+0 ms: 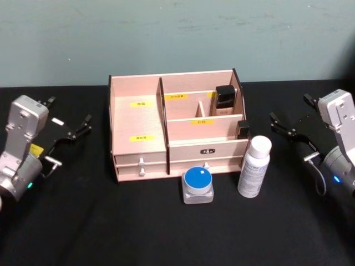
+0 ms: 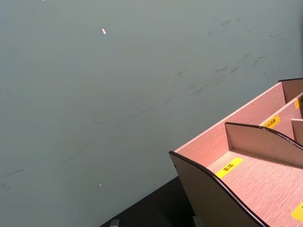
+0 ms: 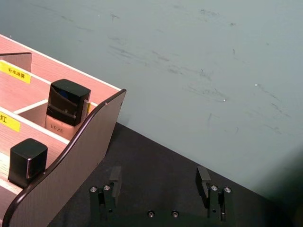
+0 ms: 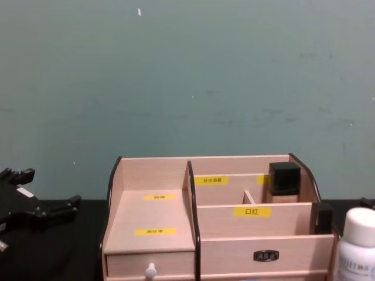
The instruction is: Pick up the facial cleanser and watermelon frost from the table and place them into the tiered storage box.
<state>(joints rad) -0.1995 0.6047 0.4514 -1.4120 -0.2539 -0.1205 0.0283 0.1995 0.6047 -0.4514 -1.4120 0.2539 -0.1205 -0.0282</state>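
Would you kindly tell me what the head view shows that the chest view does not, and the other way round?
The head view adds the blue-lidded jar standing before the tiered storage box, and a full look at the white bottle and at the open right gripper right of the box. The chest view adds more of the wall above the box. Both share the box, the bottle's cap, the black-capped bottle in a rear compartment, and the open left gripper.

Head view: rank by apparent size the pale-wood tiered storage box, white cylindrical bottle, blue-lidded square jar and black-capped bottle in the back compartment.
1. pale-wood tiered storage box
2. white cylindrical bottle
3. blue-lidded square jar
4. black-capped bottle, partly hidden and farther off, so unsure against the jar.
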